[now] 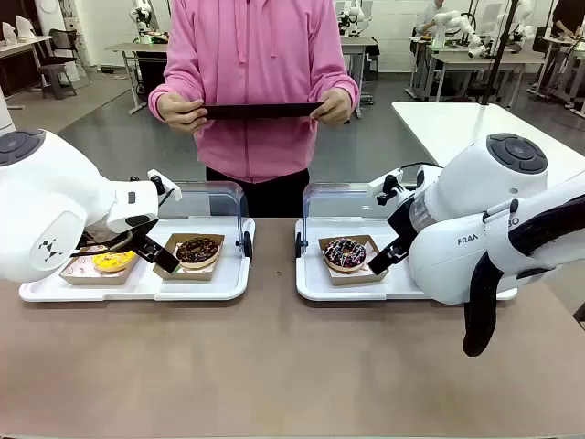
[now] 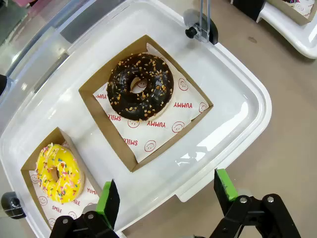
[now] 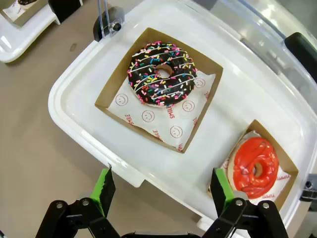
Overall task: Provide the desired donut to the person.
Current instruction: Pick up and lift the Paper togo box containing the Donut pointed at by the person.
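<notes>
Left wrist view, chocolate donut [image 2: 140, 87] beyond tool [image 2: 166, 188]

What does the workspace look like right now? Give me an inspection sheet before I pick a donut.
Surface: brown table carrying a left tray and a right tray, both white with clear lids up.
Job's things: yellow donut and nut-topped chocolate donut in the left tray; sprinkled chocolate donut and red donut in the right tray. The person stands at the far side, holding a dark flat board in both hands.
Clutter: nothing seen.
Grippers: left gripper open over the left tray; right gripper open over the right tray; neither holds anything.
Cables: black hose looped on the right arm.
Surroundings: white table behind, on the right.
</notes>
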Tool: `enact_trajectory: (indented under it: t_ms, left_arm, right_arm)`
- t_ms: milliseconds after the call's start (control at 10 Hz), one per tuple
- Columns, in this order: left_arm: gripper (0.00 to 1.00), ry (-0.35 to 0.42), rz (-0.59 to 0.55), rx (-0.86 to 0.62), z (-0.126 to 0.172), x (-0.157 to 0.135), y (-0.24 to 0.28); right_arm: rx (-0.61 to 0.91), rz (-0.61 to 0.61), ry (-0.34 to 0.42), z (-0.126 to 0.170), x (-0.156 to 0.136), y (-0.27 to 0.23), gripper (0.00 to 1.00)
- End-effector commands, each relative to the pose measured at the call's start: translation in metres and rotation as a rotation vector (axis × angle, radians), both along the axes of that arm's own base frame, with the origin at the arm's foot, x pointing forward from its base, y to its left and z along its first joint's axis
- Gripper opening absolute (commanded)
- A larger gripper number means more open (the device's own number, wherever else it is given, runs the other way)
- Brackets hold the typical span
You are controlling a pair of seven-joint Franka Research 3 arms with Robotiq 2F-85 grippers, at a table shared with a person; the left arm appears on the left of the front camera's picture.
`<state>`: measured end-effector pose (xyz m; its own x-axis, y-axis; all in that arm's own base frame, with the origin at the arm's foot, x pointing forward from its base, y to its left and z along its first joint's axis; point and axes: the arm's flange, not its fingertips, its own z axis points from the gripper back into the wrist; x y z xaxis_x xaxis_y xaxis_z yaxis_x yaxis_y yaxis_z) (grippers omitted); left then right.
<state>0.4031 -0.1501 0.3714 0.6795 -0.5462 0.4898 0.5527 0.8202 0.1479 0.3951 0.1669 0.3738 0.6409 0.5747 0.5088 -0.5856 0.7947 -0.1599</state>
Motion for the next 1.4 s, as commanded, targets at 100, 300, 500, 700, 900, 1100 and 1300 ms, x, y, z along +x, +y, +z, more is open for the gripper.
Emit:
enact_trajectory:
  t_ms: [100, 300, 500, 700, 900, 1100, 1300]
  left_arm:
    - [1.00, 0.000, 0.000, 0.000, 0.0000, 0.0000, 0.0000]
    - [1.00, 0.000, 0.000, 0.000, 0.0000, 0.0000, 0.0000]
    - [1.00, 0.000, 0.000, 0.000, 0.0000, 0.0000, 0.0000]
    - [1.00, 0.000, 0.000, 0.000, 0.0000, 0.0000, 0.0000]
    - [1.00, 0.000, 0.000, 0.000, 0.0000, 0.0000, 0.0000]
    - [1.00, 0.000, 0.000, 0.000, 0.0000, 0.0000, 0.0000]
    - [1.00, 0.000, 0.000, 0.000, 0.0000, 0.0000, 0.0000]
  right_arm:
    - [0.000, 0.000, 0.000, 0.0000, 0.0000, 0.0000, 1.00]
    - [0.000, 0.000, 0.000, 0.0000, 0.0000, 0.0000, 1.00]
    - [0.000, 0.000, 0.000, 0.0000, 0.0000, 0.0000, 1.00]
    - [0.000, 0.000, 0.000, 0.0000, 0.0000, 0.0000, 1.00]
    - [0.000, 0.000, 0.000, 0.0000, 0.0000, 0.0000, 1.00]
    - [0.000, 0.000, 0.000, 0.0000, 0.0000, 0.0000, 1.00]
    - [0.000, 0.000, 0.000, 0.0000, 0.0000, 0.0000, 1.00]
